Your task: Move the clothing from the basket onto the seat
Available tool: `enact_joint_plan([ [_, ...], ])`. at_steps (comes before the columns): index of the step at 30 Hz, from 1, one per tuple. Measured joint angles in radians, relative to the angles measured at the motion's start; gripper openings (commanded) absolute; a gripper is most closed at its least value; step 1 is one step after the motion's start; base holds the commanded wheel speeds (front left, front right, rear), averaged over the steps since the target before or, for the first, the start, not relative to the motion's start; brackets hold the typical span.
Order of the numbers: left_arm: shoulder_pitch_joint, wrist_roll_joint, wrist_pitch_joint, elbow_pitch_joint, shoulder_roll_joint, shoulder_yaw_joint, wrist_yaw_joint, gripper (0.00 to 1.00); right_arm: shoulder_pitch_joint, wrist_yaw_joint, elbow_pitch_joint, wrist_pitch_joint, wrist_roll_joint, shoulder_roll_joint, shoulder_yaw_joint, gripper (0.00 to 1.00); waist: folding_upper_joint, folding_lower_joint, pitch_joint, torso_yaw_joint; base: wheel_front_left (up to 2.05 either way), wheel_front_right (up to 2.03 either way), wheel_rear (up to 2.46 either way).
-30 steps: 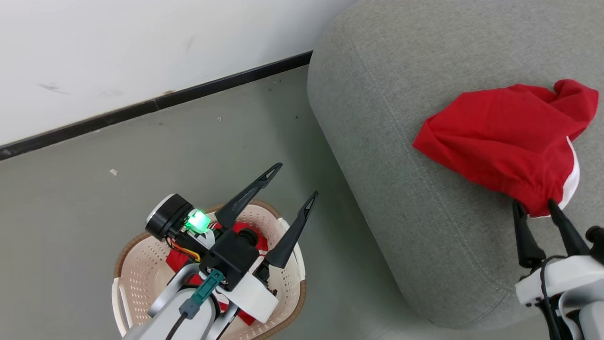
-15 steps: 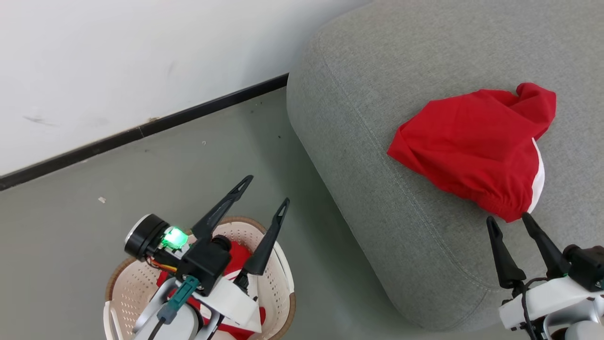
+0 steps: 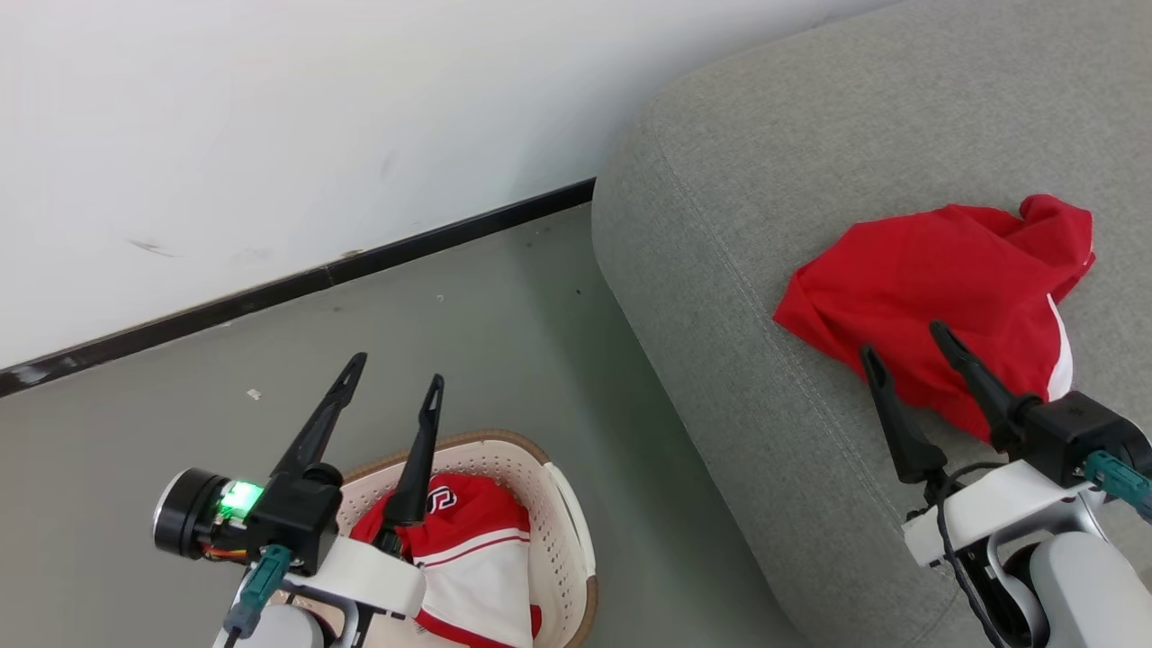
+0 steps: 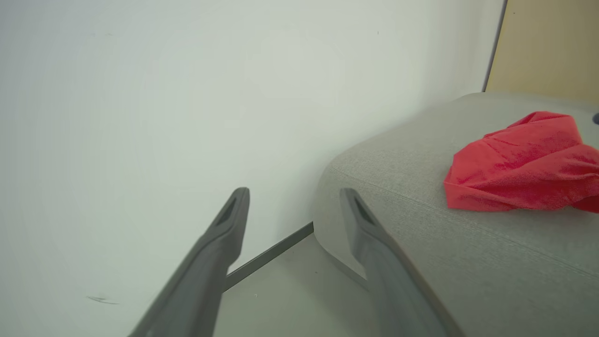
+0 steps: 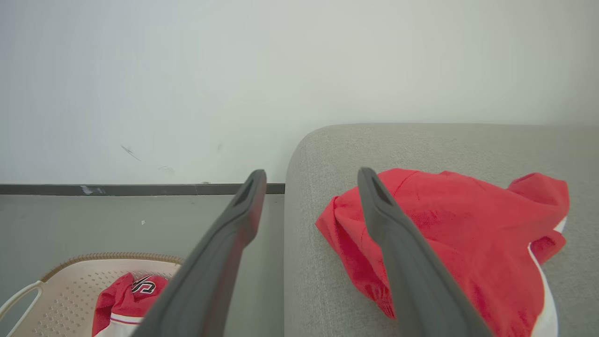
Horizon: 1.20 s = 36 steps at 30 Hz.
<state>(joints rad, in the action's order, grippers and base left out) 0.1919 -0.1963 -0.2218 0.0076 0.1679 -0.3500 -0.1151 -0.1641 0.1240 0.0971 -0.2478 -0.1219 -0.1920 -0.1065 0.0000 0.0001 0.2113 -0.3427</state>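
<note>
- The right claw [image 3: 901, 338], at the lower right of the head view, stands released and empty. Its two dark fingers are spread, with their tips over the near edge of a crumpled red garment [image 3: 945, 279].
- The red garment, with a white panel along its right edge, lies on the grey seat [image 3: 765, 180] at the right of the frame.
- The left claw [image 3: 398, 369], at the lower left, is also spread wide and grasps nothing. Its fingers point up the frame above the basket [image 3: 504, 459].
- A red-and-white jersey [image 3: 477, 549] with a black-and-white logo lies inside the basket, which stands on the grey-green floor [image 3: 450, 342] near the seat.
- A white wall [image 3: 270, 108] with a dark baseboard [image 3: 360, 265] crosses the upper left.
- In the right wrist view, the basket sits at the lower left and the red garment at the right.
</note>
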Motion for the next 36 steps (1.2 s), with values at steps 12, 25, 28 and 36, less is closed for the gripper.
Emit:
enact_joint_plan([
  [12, -0.126, -0.056, -0.019, 0.005, -0.005, 0.114, -0.081, 1.0, -0.072, 0.0, 0.016, 0.0, 0.043, 0.036, -0.075, 1.0, 0.0, 0.0, -0.045, 0.106, 0.0, 0.0, 0.0],
  [25, -0.219, -0.086, -0.026, 0.01, -0.012, 0.161, -0.102, 1.0, -0.046, 0.0, 0.046, 0.0, 0.068, 0.092, -0.074, 1.0, 0.0, 0.0, -0.101, 0.229, 0.0, 0.0, 0.0],
  [28, -0.225, -0.088, -0.026, 0.011, -0.012, 0.166, -0.101, 1.0, -0.02, 0.0, 0.05, 0.0, 0.073, 0.096, -0.062, 1.0, 0.0, 0.0, -0.111, 0.246, 0.0, 0.0, 0.0],
  [36, -0.225, -0.102, -0.027, 0.015, -0.012, 0.169, -0.089, 1.0, 0.059, 0.0, 0.043, 0.0, 0.119, 0.108, 0.02, 1.0, 0.0, 0.0, -0.15, 0.308, 0.0, 0.0, 0.0],
])
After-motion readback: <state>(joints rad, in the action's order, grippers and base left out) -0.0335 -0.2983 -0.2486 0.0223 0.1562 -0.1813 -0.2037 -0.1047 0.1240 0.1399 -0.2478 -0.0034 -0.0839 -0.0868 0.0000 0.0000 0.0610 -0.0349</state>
